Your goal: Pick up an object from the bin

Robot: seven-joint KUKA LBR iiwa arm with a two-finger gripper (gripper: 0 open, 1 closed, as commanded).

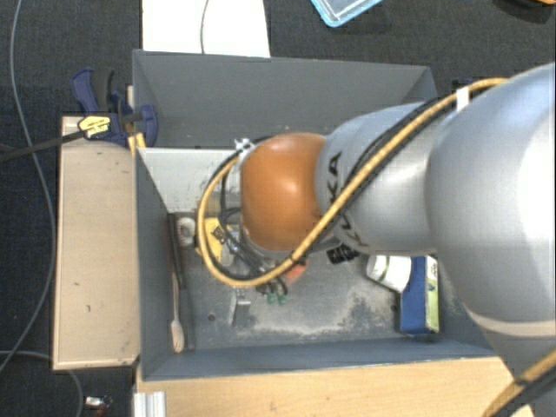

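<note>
Silver-grey robot arm (486, 189) reaches in from the right, its rounded orange wrist cover (278, 189) low over the left-centre floor of the grey metal bin (287, 94). The jaws sit under that cover, so I cannot tell whether they are clenched or released. Nearest lie a small red-orange piece (296, 273), a tiny green bit (278, 296) and a flat yellow thing (209, 240). All look light and likely to skid on bare metal. The red-orange piece seems best pinched squarely across its narrow width.
</note>
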